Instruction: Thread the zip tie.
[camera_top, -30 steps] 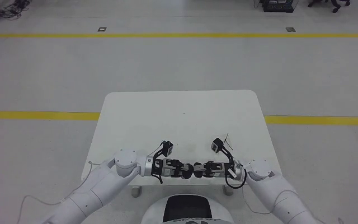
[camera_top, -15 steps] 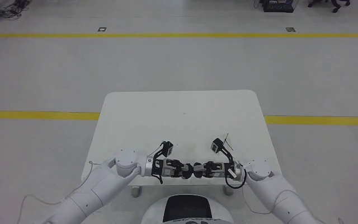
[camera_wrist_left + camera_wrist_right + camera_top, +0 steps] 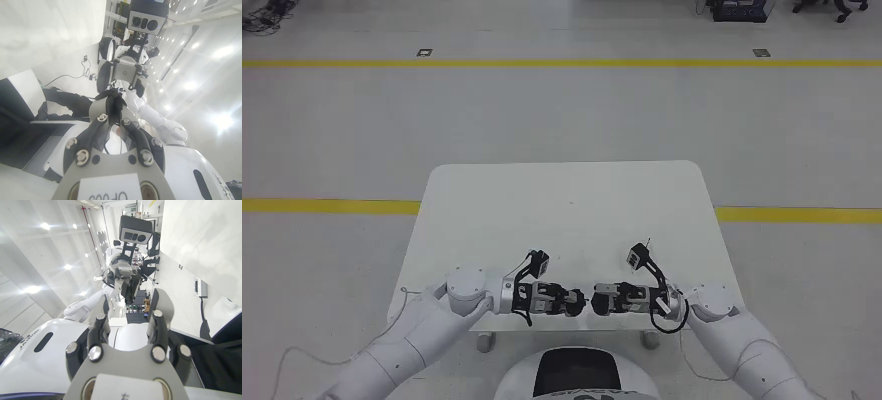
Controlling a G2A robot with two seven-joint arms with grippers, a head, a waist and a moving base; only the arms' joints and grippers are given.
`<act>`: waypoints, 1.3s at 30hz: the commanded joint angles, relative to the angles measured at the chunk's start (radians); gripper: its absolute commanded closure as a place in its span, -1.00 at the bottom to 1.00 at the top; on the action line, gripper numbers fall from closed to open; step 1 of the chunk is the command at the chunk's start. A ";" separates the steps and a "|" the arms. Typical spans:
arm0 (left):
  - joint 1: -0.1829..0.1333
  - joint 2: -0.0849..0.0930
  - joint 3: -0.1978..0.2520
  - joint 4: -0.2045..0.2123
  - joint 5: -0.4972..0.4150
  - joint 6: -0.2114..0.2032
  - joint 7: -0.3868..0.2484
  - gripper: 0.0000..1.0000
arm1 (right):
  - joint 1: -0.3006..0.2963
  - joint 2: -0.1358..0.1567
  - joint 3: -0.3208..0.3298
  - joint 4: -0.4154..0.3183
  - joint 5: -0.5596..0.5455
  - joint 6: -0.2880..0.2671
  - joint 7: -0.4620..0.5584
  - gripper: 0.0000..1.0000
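Observation:
My left gripper [image 3: 112, 97] is shut on a black zip tie [image 3: 114, 106], which bunches out past the fingertips. In the top view that gripper [image 3: 575, 298] hovers over the near edge of the white table [image 3: 562, 200], pointing at my right gripper [image 3: 595, 298] across a small gap. The right gripper [image 3: 130, 295] is open, with nothing between its fingers [image 3: 104, 306]. Straight ahead of it the right wrist view shows the left gripper [image 3: 130, 294] with the black zip tie [image 3: 130, 290] pinched in it.
Bare white tabletop stretches beyond both grippers. The table's near edge [image 3: 492, 335] lies just under the arms. Grey floor with yellow lines [image 3: 332, 206] surrounds the table.
The two grippers met tip to tip a second ago. The right arm has since drawn back to the right, leaving a small gap; the left arm has barely moved.

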 commanded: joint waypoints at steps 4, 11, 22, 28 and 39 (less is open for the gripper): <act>0.010 0.005 -0.012 -0.014 0.013 -0.042 0.012 1.00 | -0.006 0.003 0.009 -0.004 -0.002 0.000 0.005 -1.00; 0.010 0.005 -0.012 -0.014 0.013 -0.042 0.012 1.00 | -0.006 0.003 0.009 -0.004 -0.002 0.000 0.005 -1.00; 0.085 0.041 -0.114 -0.101 0.128 -0.241 0.131 1.00 | -0.006 0.003 0.009 -0.004 -0.002 0.000 0.005 -1.00; 0.151 0.065 -0.180 -0.149 0.146 -0.286 0.159 1.00 | -0.006 0.003 0.009 -0.004 -0.002 0.000 0.005 -1.00; 0.165 0.072 -0.195 -0.167 0.147 -0.283 0.145 1.00 | -0.012 0.044 0.125 -0.147 -0.240 0.060 -0.096 -1.00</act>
